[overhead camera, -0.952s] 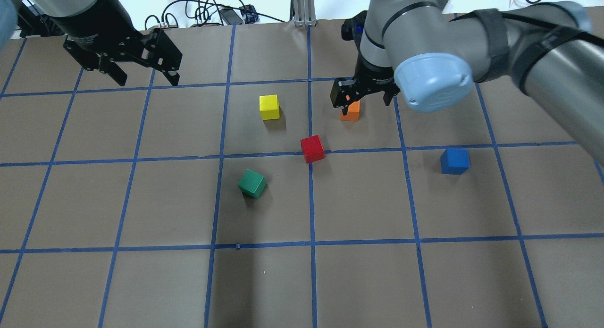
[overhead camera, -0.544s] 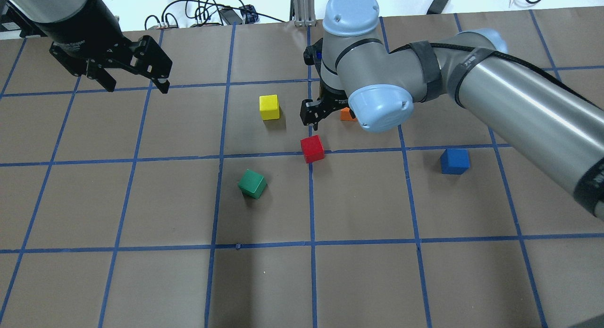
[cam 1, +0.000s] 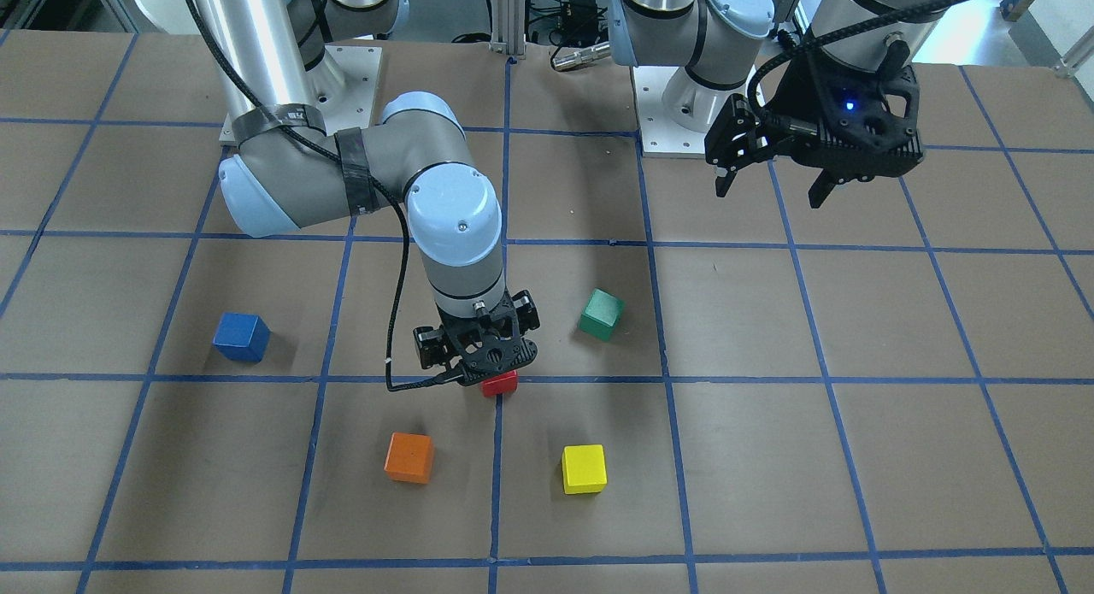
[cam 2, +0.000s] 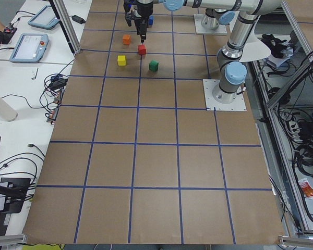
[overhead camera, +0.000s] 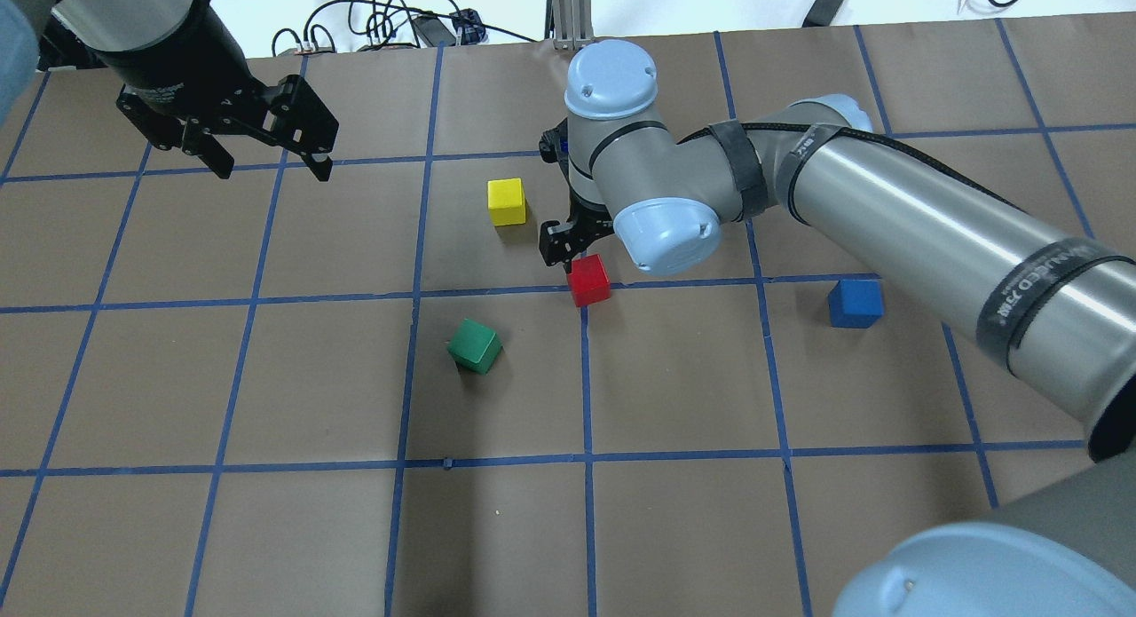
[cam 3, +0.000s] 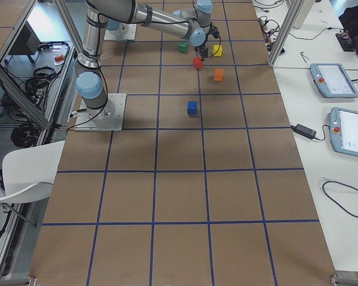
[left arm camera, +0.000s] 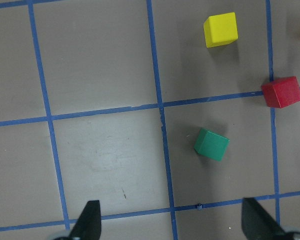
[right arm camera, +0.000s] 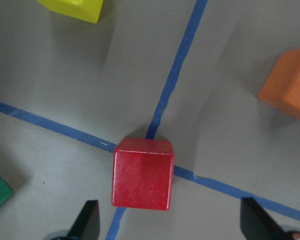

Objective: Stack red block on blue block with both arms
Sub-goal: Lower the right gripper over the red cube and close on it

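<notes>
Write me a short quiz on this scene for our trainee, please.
1. True or false: the right gripper is shut on the red block.
2. Which block lies farthest from the red block?
3. Fill the gap: the left gripper is ___ and holds nothing.
Key: 1 false, it is open; 2 the blue block; 3 open.
</notes>
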Robot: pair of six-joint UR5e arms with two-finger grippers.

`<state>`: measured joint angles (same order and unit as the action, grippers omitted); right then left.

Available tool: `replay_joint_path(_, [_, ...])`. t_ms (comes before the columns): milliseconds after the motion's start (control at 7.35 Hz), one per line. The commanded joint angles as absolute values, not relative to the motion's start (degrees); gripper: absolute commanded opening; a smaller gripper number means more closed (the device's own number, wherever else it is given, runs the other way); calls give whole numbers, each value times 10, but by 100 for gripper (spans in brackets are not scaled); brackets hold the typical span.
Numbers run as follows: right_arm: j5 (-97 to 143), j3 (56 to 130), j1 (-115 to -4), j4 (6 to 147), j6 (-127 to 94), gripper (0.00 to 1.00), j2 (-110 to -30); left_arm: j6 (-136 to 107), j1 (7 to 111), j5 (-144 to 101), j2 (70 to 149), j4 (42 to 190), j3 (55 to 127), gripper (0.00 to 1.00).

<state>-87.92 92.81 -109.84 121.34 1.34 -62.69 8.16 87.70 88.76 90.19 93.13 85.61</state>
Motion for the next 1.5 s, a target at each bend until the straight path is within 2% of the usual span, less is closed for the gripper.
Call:
replay_joint_path(0, [-875,928,-1104,1223,13,100,-604,90,878,887,897,935,868,100])
replay_joint_path(816, [-854,932,-1104,1223,12,100,-592,81,879,899,899,925,872,100])
replay_joint_path(952, [-853,932,-1104,1222,13,90,-592,81,879,899,900,925,872,100])
replay_joint_path(1088, [-853,931,-1104,1222,13,62,-588,81,879,899,900,925,873,100])
replay_joint_path(1360, [-853,928,-1104,1221,14,12,-589,82,879,899,898,925,874,100])
